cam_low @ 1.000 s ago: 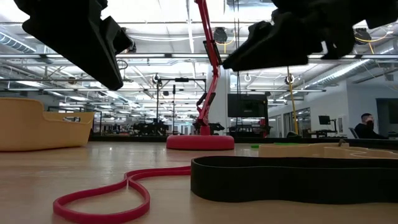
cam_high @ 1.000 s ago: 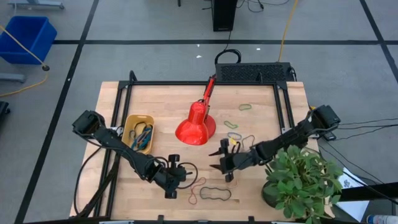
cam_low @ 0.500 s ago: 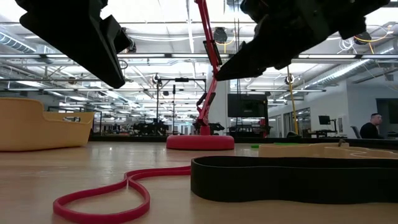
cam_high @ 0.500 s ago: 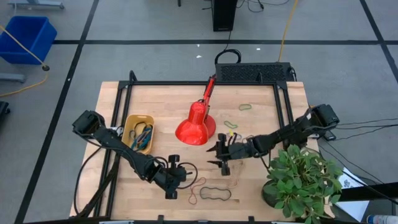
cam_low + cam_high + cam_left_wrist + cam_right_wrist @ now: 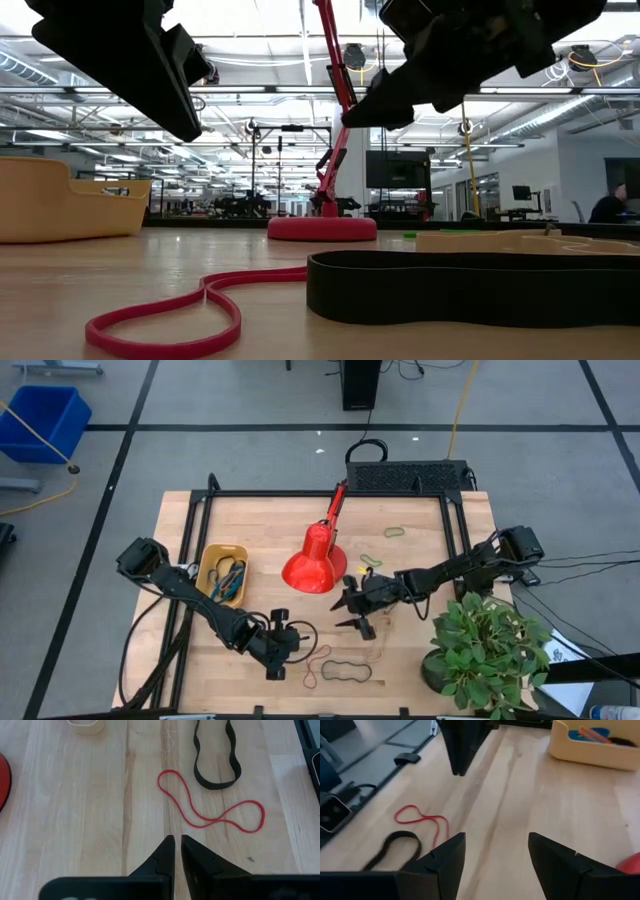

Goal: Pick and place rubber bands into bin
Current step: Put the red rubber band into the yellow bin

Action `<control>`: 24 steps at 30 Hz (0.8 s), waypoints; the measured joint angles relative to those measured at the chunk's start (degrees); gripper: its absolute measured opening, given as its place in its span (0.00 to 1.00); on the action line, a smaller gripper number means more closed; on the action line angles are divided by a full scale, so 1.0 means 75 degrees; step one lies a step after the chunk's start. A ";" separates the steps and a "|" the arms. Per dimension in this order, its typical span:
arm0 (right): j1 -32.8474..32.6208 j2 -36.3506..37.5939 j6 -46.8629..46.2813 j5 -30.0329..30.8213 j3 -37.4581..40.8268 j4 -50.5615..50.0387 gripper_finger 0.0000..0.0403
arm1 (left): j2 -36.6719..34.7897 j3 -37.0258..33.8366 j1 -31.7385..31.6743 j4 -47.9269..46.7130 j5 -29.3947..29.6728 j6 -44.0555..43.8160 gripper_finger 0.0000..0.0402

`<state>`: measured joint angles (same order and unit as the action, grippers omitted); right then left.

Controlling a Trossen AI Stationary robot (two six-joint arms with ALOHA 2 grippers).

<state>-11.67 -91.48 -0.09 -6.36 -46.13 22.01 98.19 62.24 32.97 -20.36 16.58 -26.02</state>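
Wooden table [image 5: 270, 520] under my two arms, yellow bin [image 5: 222, 573] near its left edge holding some bands, black rubber band [image 5: 215, 755] and red rubber band [image 5: 210, 810] loose by my left claw [image 5: 177, 851], nearly pressed together, empty, my right claw [image 5: 496, 851] partly open above the boards

A wooden table [image 5: 270, 520] is carrying everything. A red lamp [image 5: 315, 565] is standing near its middle, and a yellow bin [image 5: 207, 563] is sitting towards the left edge. A red band [image 5: 210, 810] and a black band [image 5: 215, 755] are lying close together near the front edge. A few thin bands [image 5: 394, 531] are lying right of the lamp, possibly green. A potted plant [image 5: 485, 650] is sitting at the front right corner.
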 joint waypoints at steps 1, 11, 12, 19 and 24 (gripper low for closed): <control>0.0031 -0.0014 -0.0142 -0.0105 0.0000 0.0010 0.52 | 0.0000 0.0000 0.0000 0.0003 0.0000 0.0000 0.10; 0.0011 -0.0986 -0.0301 -0.0955 -0.0569 0.0301 0.52 | 0.0000 -0.0003 0.0000 -0.0054 -0.0003 -0.0032 0.10; -0.0061 -0.1079 -0.0301 -0.0984 -0.0678 0.0307 0.52 | 0.0000 -0.0003 0.0002 -0.0069 0.0000 -0.0033 0.10; -0.0516 -0.1958 -0.0289 -0.0992 -0.1546 0.0294 0.52 | 0.0000 -0.0003 0.0000 -0.0092 -0.0003 -0.0001 0.10; -0.0701 -0.2522 -0.0227 -0.0867 -0.2023 0.0275 0.52 | 0.0000 -0.0003 0.0006 -0.0511 -0.0195 0.0033 0.10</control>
<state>-16.92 -110.40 -1.80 -12.86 -61.30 24.08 98.19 62.22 33.01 -24.19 15.12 -25.77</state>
